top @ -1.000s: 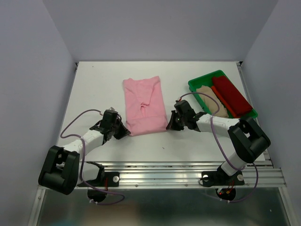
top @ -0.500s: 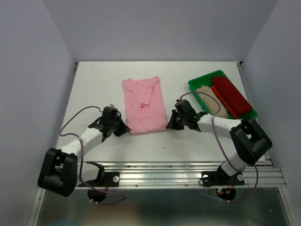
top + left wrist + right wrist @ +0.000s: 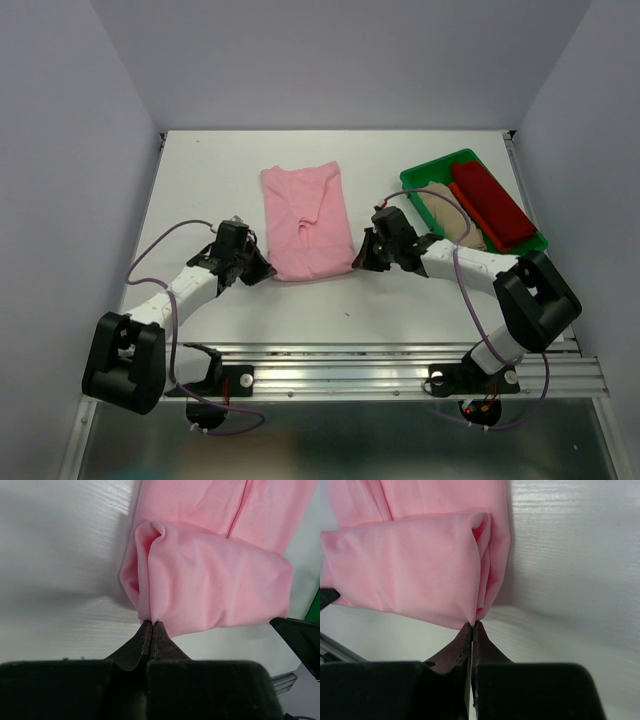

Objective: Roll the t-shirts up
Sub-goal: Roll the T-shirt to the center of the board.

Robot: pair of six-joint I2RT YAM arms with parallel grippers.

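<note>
Pinches both near corners of the soft pink t-shirt [image 3: 305,215], left gripper [image 3: 151,626] and right gripper [image 3: 472,625] clamped tight on cloth, near edge curled puffy; smooth white table [image 3: 190,190] open leftward.

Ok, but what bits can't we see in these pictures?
- Top view: the fingertips of the left gripper and right gripper are too small, tucked under their own wrists.
- Left wrist view: the pink t-shirt runs off the top edge; the green tray is a sliver at the right edge.
- Top view: the beige t-shirt is partly behind the right arm.
- Wrist views: cloth hides the fold's inside.
</note>
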